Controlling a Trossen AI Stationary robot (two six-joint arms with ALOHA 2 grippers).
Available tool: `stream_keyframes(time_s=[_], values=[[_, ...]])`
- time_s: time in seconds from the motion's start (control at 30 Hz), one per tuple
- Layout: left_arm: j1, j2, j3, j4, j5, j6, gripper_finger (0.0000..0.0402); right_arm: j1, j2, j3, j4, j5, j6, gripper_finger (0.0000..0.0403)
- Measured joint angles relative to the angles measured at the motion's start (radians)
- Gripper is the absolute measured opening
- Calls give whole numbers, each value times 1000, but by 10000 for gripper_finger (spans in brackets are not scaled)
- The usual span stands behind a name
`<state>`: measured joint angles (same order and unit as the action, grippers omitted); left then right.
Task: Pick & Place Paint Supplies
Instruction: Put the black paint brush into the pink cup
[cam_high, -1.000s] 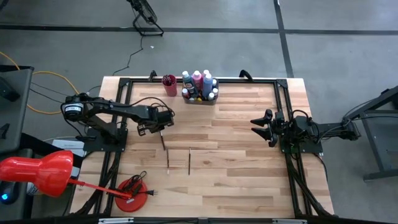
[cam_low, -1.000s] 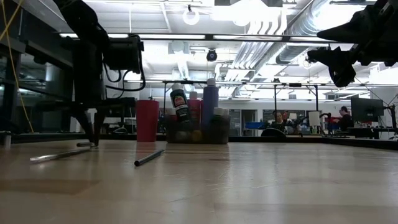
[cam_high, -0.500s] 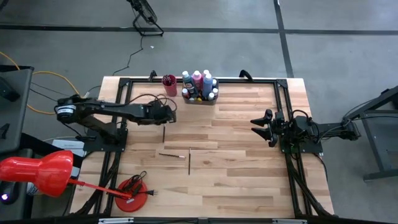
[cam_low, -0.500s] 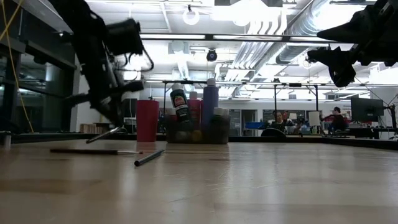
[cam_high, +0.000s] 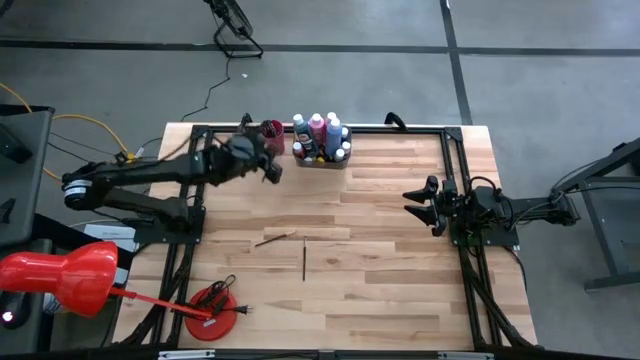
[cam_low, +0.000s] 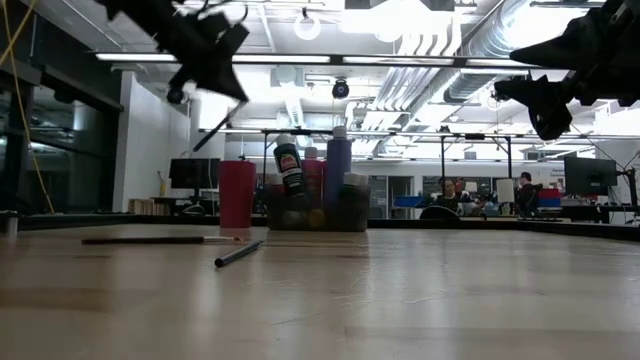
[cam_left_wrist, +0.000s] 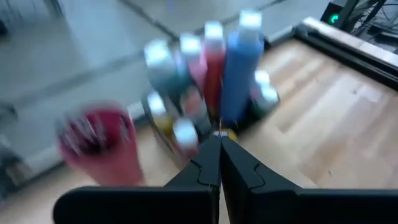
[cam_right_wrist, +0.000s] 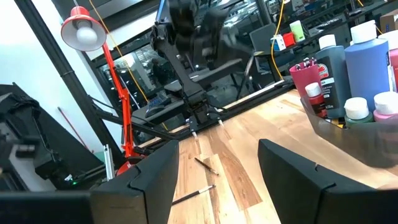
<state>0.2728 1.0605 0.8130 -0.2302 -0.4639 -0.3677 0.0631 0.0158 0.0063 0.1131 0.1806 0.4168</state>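
Held paintbrush (cam_low: 214, 129): hangs slanted in the air, tip down, above the pink cup (cam_low: 237, 194). It appears to be pinched in the left gripper (cam_low: 233, 93); the contact point itself is hard to make out. From above, the left gripper (cam_high: 268, 166) sits near the table's far edge, just beside the pink cup (cam_high: 272, 134). Its fingers (cam_left_wrist: 208, 163) are pressed together.

Two more paintbrushes lie flat on the table (cam_high: 400, 290), left of centre. One (cam_high: 275, 239) lies angled, the other (cam_high: 303, 258) points toward the near edge; they are close but apart. In the low view they are the long one (cam_low: 160, 240) and the foreshortened one (cam_low: 240, 252).

Paint bottles (cam_high: 320, 132) stand upright, packed in the grey tray (cam_high: 322, 160) at the middle of the far edge, just right of the cup.

Right gripper (cam_high: 418, 203): raised over the right side of the table, fingers (cam_right_wrist: 286, 174) spread apart, nothing between them.
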Motion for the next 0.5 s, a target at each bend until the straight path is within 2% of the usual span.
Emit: stream_keyframes(time_s=[0.1, 0.2, 0.33, 0.5], values=[[66, 2, 72, 12, 22, 173, 1, 0, 0, 0, 0, 0, 0, 213], [147, 13, 102, 120, 98, 316, 1, 0, 0, 0, 0, 0, 0, 213], [262, 41, 102, 249, 240, 388, 0, 0, 0, 0, 1, 0, 0, 213], [382, 103, 101, 314, 377, 430, 0, 0, 0, 0, 0, 0, 0, 213]])
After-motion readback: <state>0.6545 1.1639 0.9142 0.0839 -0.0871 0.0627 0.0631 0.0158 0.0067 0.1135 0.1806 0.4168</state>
